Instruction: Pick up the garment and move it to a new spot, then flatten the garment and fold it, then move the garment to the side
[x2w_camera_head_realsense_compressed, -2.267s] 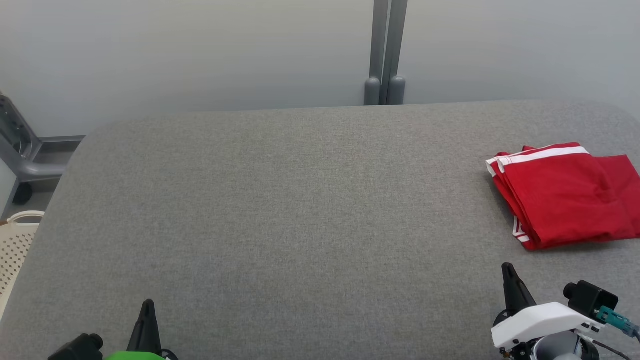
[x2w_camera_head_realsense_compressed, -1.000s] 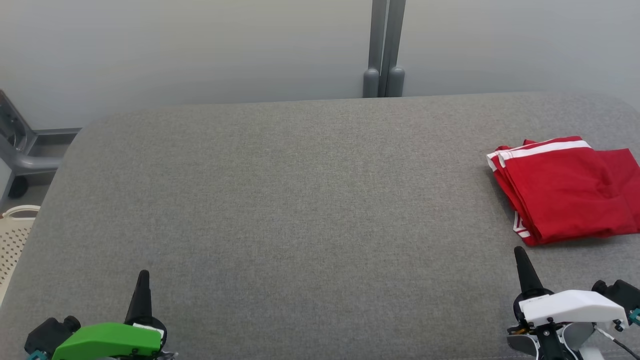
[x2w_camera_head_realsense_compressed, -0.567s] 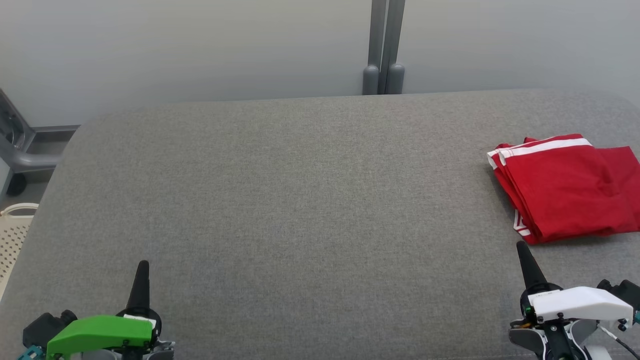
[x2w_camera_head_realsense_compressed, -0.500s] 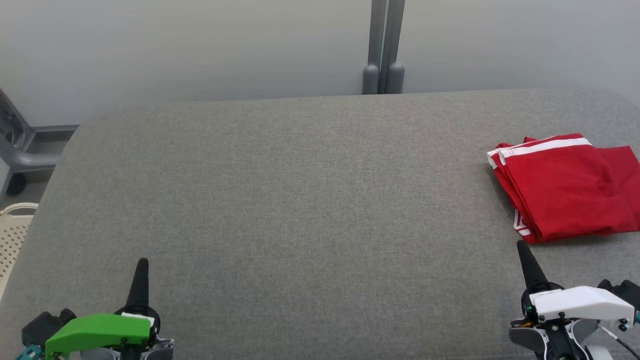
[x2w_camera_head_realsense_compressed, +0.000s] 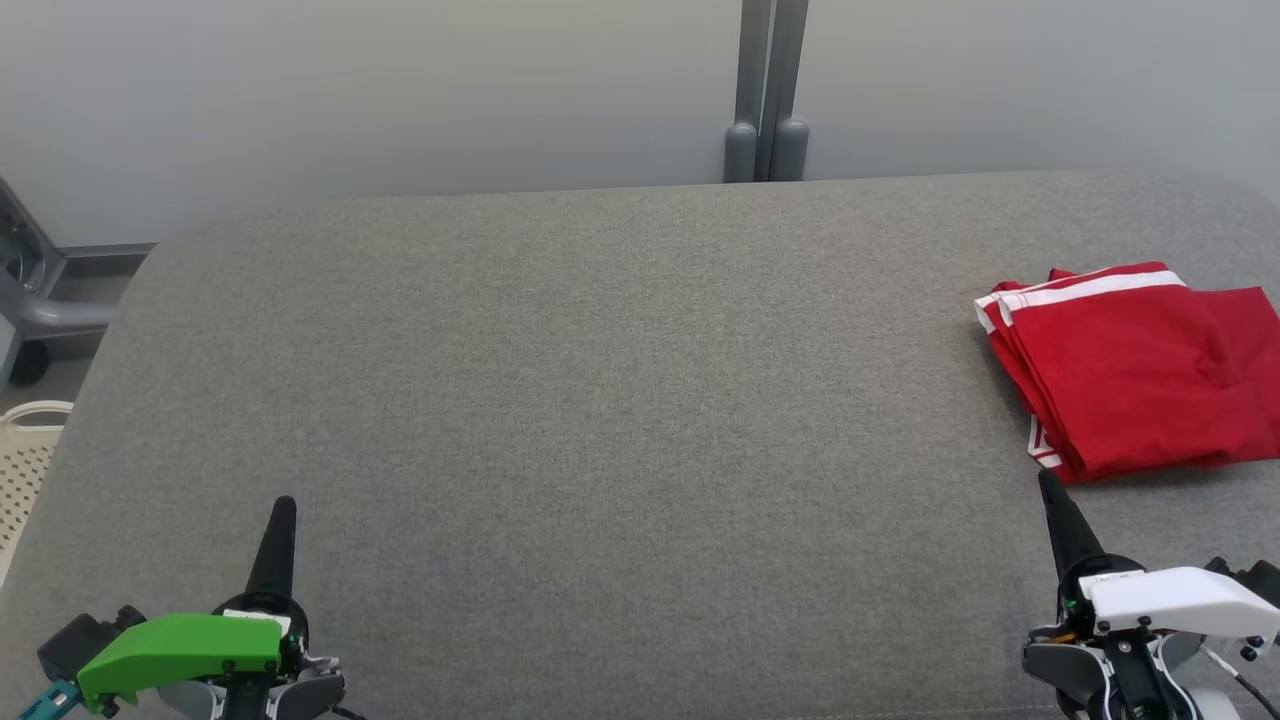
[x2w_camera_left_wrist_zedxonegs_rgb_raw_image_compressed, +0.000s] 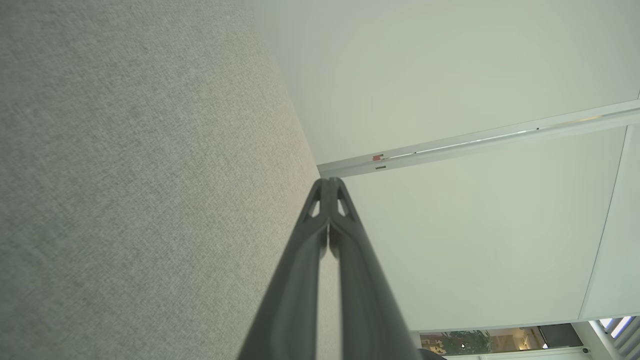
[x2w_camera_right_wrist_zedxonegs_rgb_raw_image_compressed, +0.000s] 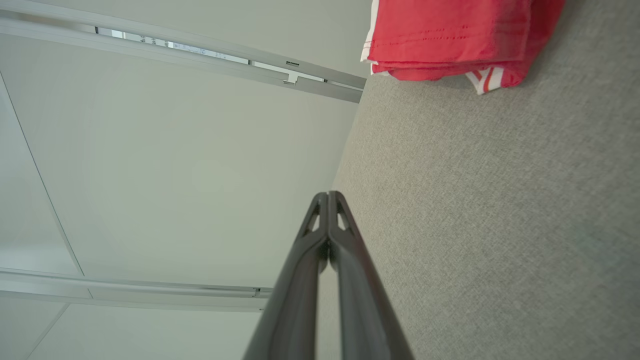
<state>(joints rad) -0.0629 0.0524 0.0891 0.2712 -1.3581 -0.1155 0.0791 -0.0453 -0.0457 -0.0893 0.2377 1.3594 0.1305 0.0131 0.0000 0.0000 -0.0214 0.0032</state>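
Head view: a folded red garment with white stripes lies at the far right of the grey padded table, partly cut off by the picture's edge. My left gripper sits at the lower left. My right gripper sits at the lower right, just short of the garment's near edge. Left wrist view: my two dark fingers are pressed together, gripping nothing, over the grey fabric. Right wrist view: the fingers are likewise pressed together and empty, with the garment ahead, apart from the tips.
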